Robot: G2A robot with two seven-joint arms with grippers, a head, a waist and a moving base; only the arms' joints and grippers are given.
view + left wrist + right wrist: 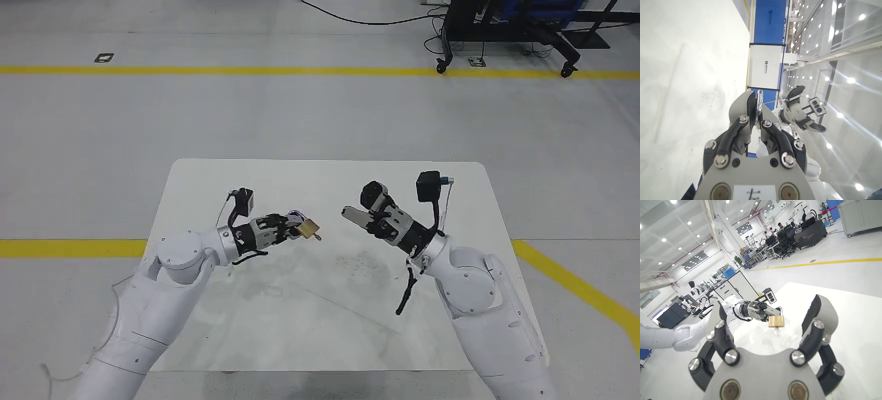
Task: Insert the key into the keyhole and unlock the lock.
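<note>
The left gripper [776, 312] is clamped on the shackle [759, 100] of the brass lock [776, 321] and holds it in the air above the white table [200, 200], body sticking out sideways, near the table's middle. The right gripper [360, 203] is near it, facing it, jaws spread wide and empty. A small silvery piece juts from the underside of the lock; it looks like the key [776, 331] already seated in the keyhole, though it is too small to be sure. On that reading, the right gripper has just let go of the key, and the left is about to release the lock. To turn the key well, the right gripper had to come in along the key's own axis, close its pads flat on the broad faces of the bow, and rotate about that axis without pulling sideways. The lock is held only by its shackle, so it would likely twist with the key; the left grip had to stay firm to resist the turn.
</note>
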